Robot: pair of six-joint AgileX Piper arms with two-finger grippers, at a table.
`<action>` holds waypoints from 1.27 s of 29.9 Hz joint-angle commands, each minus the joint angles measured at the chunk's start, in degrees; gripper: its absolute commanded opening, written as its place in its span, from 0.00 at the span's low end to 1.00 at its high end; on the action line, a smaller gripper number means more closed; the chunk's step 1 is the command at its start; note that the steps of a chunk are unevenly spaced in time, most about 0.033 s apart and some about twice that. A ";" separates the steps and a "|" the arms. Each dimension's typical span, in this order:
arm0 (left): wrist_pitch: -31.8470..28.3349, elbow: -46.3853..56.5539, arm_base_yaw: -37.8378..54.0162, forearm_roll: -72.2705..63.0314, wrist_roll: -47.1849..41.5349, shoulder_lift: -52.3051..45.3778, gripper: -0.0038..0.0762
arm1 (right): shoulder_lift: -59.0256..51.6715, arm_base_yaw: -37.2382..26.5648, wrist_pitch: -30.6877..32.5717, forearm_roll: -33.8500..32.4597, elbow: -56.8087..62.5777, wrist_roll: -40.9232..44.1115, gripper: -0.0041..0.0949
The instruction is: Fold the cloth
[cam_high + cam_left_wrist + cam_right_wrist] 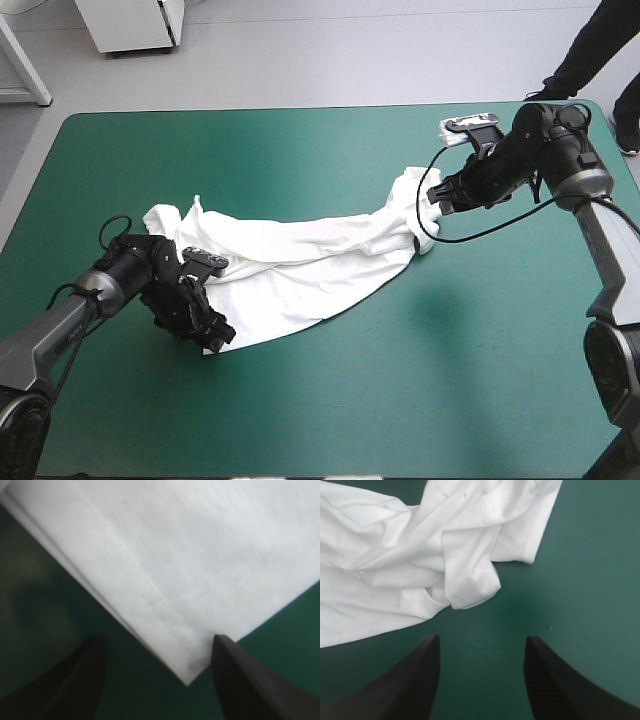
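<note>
I am working both arms at the teal-green table (300,420), where the white T-shirt (300,265) is lying in a rumpled band across the middle, not yet spread flat. My left gripper (158,637) is standing spread around a hem corner, gripping nothing. My right gripper (481,637) is hovering spread just short of the bunched opposite end. By my reckoning no fold is made; flattening and all folding are remaining.
</note>
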 commanded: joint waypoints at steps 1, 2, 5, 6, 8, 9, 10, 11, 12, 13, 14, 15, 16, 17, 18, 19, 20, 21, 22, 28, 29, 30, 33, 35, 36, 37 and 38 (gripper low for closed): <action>-0.66 -1.15 -0.33 -3.70 1.48 0.30 0.61 | -3.10 -0.06 -2.52 0.02 -1.31 -1.10 0.54; -1.10 -1.15 -0.45 -4.64 1.48 0.76 0.61 | -3.00 -0.06 -2.80 -0.11 -1.31 -1.02 0.54; -1.61 -1.15 -2.20 -5.21 2.37 2.40 0.57 | -2.21 -0.06 -3.14 -0.48 -1.31 -1.85 0.54; -1.61 -1.15 -3.14 -5.21 2.47 2.96 0.54 | -1.78 -0.06 -3.14 -0.36 -1.31 -1.85 0.54; -2.00 -1.15 -5.00 -5.32 2.47 4.11 0.48 | -0.62 -0.06 -3.03 0.10 -1.31 -1.85 0.54; -2.38 -1.15 -5.97 -5.44 2.47 4.80 0.44 | 0.09 -0.06 -3.03 0.20 -1.31 -1.85 0.54; -2.76 -1.15 -6.88 -5.44 2.47 5.50 0.42 | 0.61 -0.06 -3.03 0.37 -1.31 -1.85 0.54; -3.34 -1.15 -7.49 -5.44 2.47 6.11 0.40 | 1.02 -0.06 -3.03 0.37 -1.31 -1.85 0.54; -3.86 -1.15 -8.17 -5.61 2.23 6.69 0.37 | 1.53 -0.06 -3.03 0.37 -1.31 -1.96 0.54; -4.21 -1.15 -8.54 -5.61 2.09 7.28 0.34 | 2.10 -0.06 -3.03 0.37 -1.31 -1.96 0.54; -4.33 -1.15 -8.95 -5.76 1.94 7.92 0.32 | 2.57 -0.01 -3.03 0.41 -1.31 -1.96 0.54; -4.49 -1.15 -8.95 -6.27 2.07 8.46 0.28 | 3.09 -0.01 -3.03 0.41 -1.31 -1.96 0.54; -4.49 -1.15 -8.95 -6.68 2.07 8.92 0.25 | 3.61 -0.01 -3.03 0.41 -1.31 -1.96 0.54; -4.49 -1.15 -8.95 -6.81 2.19 9.14 0.21 | 4.01 -0.01 -3.16 0.41 -1.31 -1.96 0.54; -4.49 -1.15 -8.95 -6.81 2.48 9.44 0.17 | 4.65 -0.01 -3.16 0.41 -1.31 -1.96 0.54; -4.49 -1.15 -8.95 -7.03 2.78 9.45 0.13 | 5.02 -0.01 -3.30 0.42 -1.31 -2.12 0.54; -4.49 -1.15 -8.95 -7.05 3.02 9.45 0.10 | 5.56 -0.01 -3.58 0.39 -1.31 -2.12 0.54; -4.49 -1.15 -8.95 -7.05 3.30 9.45 0.06 | 6.12 -0.01 -3.85 0.39 -1.31 -2.37 0.54; -4.49 -1.15 -8.95 -7.45 3.85 9.45 0.03 | 6.51 -0.01 -3.99 0.39 -1.31 -2.51 0.54; -4.10 -1.15 -8.95 -8.16 4.26 9.45 0.02 | 10.16 1.18 -3.97 0.74 -1.42 -2.74 0.54; -3.99 -1.15 -8.95 -8.16 4.26 9.45 0.02 | 10.64 1.66 -3.97 0.84 -1.42 -3.04 0.54; -3.85 -1.15 -8.95 -8.16 4.26 9.45 0.02 | 11.36 2.33 -4.29 0.84 -1.42 -3.17 0.54; -3.63 -1.15 -8.95 -8.16 4.38 9.45 0.02 | 13.33 4.75 -5.23 0.62 -1.84 -3.41 0.54; -3.53 -1.15 -8.95 -8.16 4.38 9.45 0.02 | 14.74 6.31 -5.52 0.46 -2.09 -3.41 0.54; -3.39 -1.15 -8.95 -8.16 4.38 9.45 0.02 | 15.32 6.90 -5.52 0.14 -2.23 -3.41 0.54; -3.14 -1.15 -8.95 -8.29 4.38 9.45 0.02 | 16.22 7.57 -5.52 -0.30 -2.49 -3.25 0.54; -2.77 -1.15 -8.95 -8.30 4.63 9.45 0.02 | 16.95 8.08 -5.52 -0.72 -2.62 -2.72 0.54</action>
